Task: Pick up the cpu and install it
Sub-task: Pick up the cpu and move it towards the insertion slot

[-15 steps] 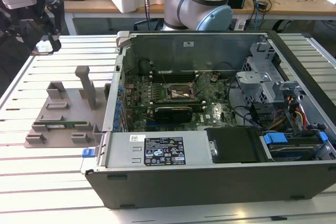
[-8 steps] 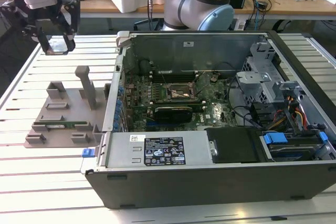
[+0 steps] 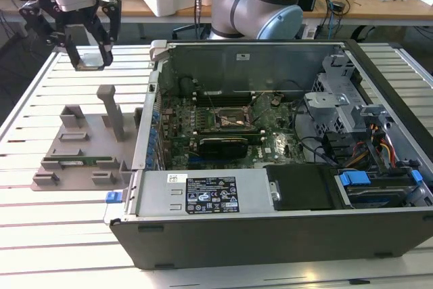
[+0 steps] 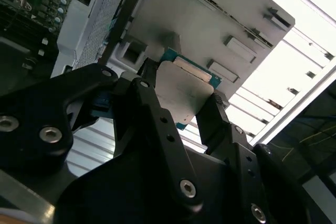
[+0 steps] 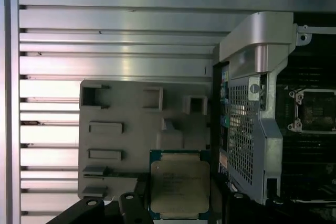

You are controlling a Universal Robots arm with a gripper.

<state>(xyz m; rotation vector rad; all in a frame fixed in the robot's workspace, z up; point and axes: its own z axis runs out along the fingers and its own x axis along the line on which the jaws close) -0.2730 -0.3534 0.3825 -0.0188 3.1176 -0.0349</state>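
At upper left of the exterior view, I have the gripper [image 3: 88, 59] hovering over the slatted table [image 3: 27, 106], clenched on the cpu [image 3: 90, 65]. The second wrist view shows its black fingers [image 4: 212, 121] pinching opposite edges of the chip, silvery plate facing the camera. Below, at left centre, sits the grey parts fixture [image 3: 74, 160]. To its right the open computer case [image 3: 270, 235] shows the motherboard socket [image 3: 226, 119].

A slatted metal table [image 3: 61, 235] carries a grey fixture plate [image 3: 78, 148] toward the exterior view's left and an open computer case [image 3: 270, 238] just beside it.
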